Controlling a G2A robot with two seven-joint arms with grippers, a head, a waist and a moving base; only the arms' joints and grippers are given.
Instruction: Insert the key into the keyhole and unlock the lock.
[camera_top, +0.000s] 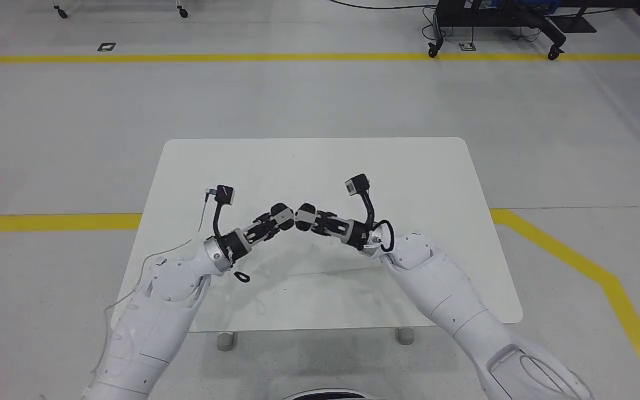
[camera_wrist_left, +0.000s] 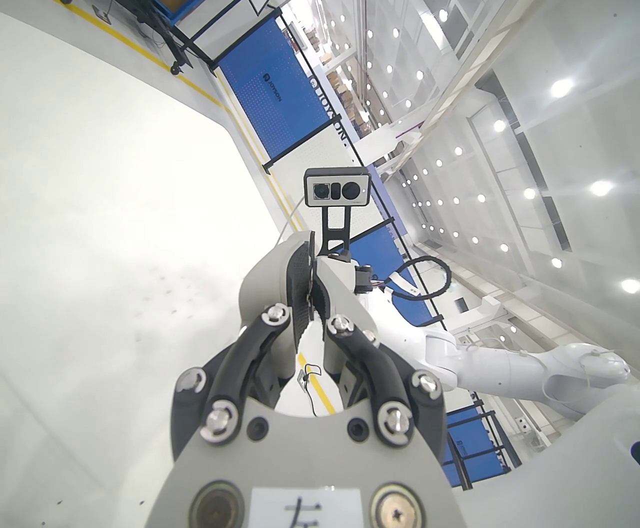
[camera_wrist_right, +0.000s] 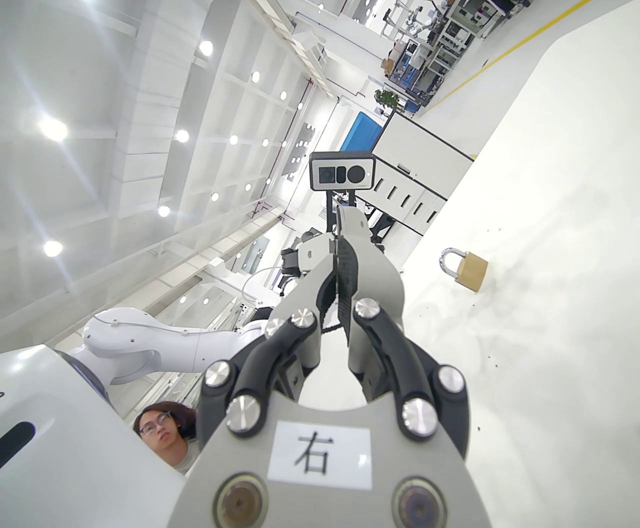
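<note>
A brass padlock (camera_wrist_right: 469, 270) with a silver shackle lies flat on the white table (camera_top: 420, 170), under my left arm and apart from it. The shackle looks closed. In the top view the two arms meet tip to tip over the table's middle, left gripper (camera_top: 283, 214) against right gripper (camera_top: 303, 213). Both are shut, pads pressed together. In the left wrist view a small dark bit sits between the pads of the left gripper (camera_wrist_left: 314, 257); I cannot tell what it is. No key can be made out.
Each wrist view looks straight at the other arm's wrist camera (camera_wrist_left: 337, 186) (camera_wrist_right: 341, 171), just past the fingertips. Bare table surface lies on all sides of the arms. The table's far edge (camera_top: 310, 140) and side edges are well away from the grippers.
</note>
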